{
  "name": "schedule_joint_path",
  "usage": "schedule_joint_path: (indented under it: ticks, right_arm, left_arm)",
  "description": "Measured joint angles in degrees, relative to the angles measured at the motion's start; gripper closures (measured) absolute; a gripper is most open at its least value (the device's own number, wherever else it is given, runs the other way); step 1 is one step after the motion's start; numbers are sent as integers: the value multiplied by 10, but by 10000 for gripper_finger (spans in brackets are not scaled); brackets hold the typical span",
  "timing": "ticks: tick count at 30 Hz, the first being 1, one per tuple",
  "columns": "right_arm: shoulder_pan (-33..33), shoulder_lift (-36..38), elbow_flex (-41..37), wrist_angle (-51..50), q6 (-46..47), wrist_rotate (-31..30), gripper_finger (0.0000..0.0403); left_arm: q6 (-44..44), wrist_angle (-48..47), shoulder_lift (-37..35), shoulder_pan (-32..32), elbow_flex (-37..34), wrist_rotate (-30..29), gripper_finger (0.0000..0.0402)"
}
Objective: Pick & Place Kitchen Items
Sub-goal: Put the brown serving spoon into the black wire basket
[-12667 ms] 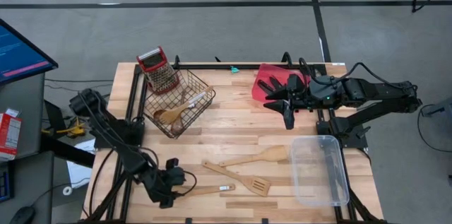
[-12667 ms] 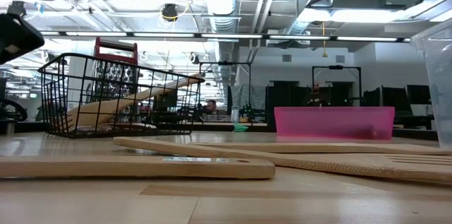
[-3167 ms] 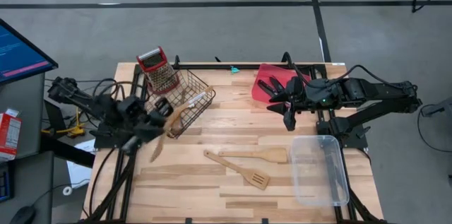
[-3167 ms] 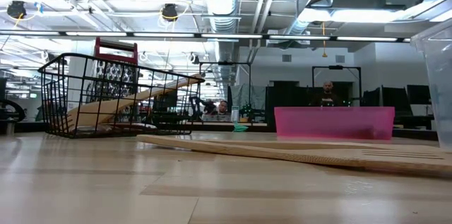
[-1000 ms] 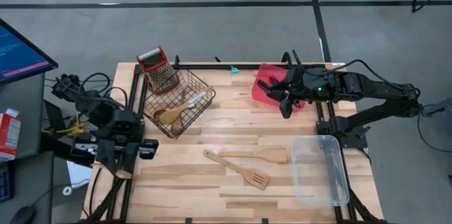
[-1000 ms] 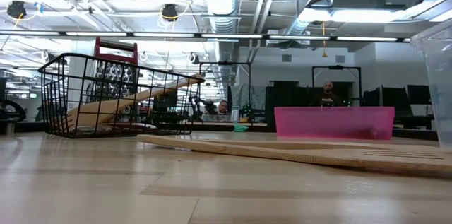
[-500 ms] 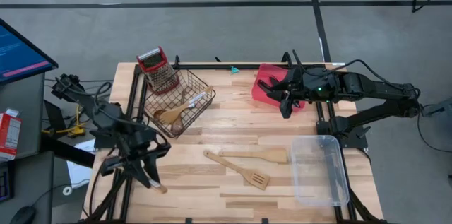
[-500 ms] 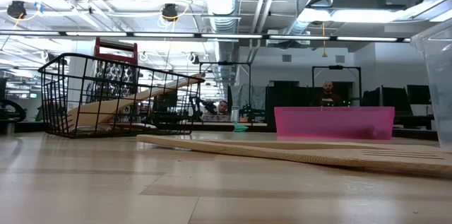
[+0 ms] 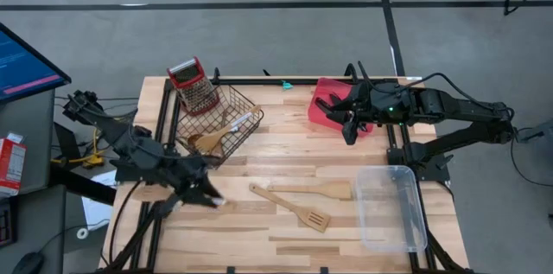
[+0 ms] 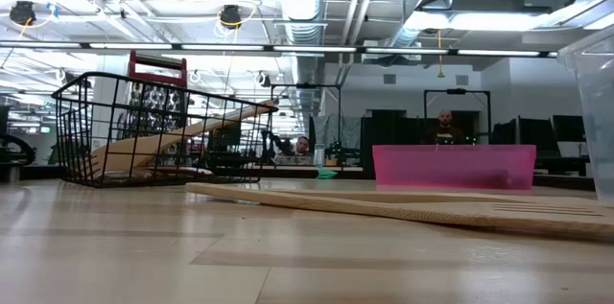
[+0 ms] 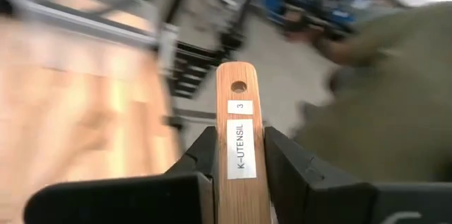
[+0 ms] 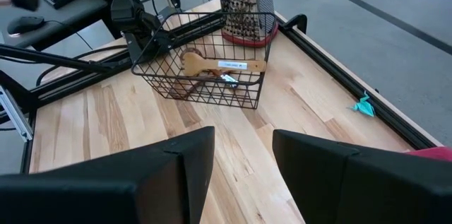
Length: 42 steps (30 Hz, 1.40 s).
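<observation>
A wooden utensil (image 11: 240, 153) was gripped tight between the two fingers of the left hand (image 11: 239, 155). Only the left wrist view showed this well: the handle end with a small hole and a white label stuck out past the fingers. From above, the left hand (image 9: 200, 189) was over the front left part of the worktop (image 9: 259, 157), below the basket, and the utensil was only a pale blur at its tip.

Two more wooden utensils lay flat on the worktop. One was a spoon (image 9: 315, 190) and one was a spatula with slots (image 9: 294, 211). They lay near each other in the middle, beside the clear bin (image 9: 391, 208). From the low view they were long pale shapes (image 10: 403, 208) across the wood.

The black wire basket (image 9: 216, 125) stood at the back left. It held wooden utensils (image 9: 210, 140), and the right wrist view showed a wooden spoon with a white label (image 12: 219, 65) inside it. A metal grater with a red top (image 9: 194, 86) stood at the basket's far end.

The right hand (image 9: 348, 129) hung over the edge of the red tray (image 9: 327, 94) at the back right. Its fingers (image 12: 176, 160) were apart and held nothing.

A small teal thing (image 12: 364, 105) lay by the back edge. Two people (image 10: 444, 120) showed far off in the room in the low view.
</observation>
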<state>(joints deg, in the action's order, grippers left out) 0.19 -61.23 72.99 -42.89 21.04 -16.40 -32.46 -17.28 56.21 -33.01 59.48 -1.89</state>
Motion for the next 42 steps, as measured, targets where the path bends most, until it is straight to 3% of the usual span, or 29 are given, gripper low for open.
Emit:
schedule_joint_path:
  ticks: [11,27,32,42]
  right_arm:
    - [0,0,0,0,0,0,242]
    - [0,0,0,0,0,0,242]
    - [0,0,0,0,0,-1,242]
    - [0,0,0,0,0,-2,242]
  left_arm:
    - [43,-79,0,0,0,-318,343]
    - [302,-76,0,4,0,-806,343]
    - [365,-69,0,26,0,-880,343]
    - [395,-67,0,80,0,-882,343]
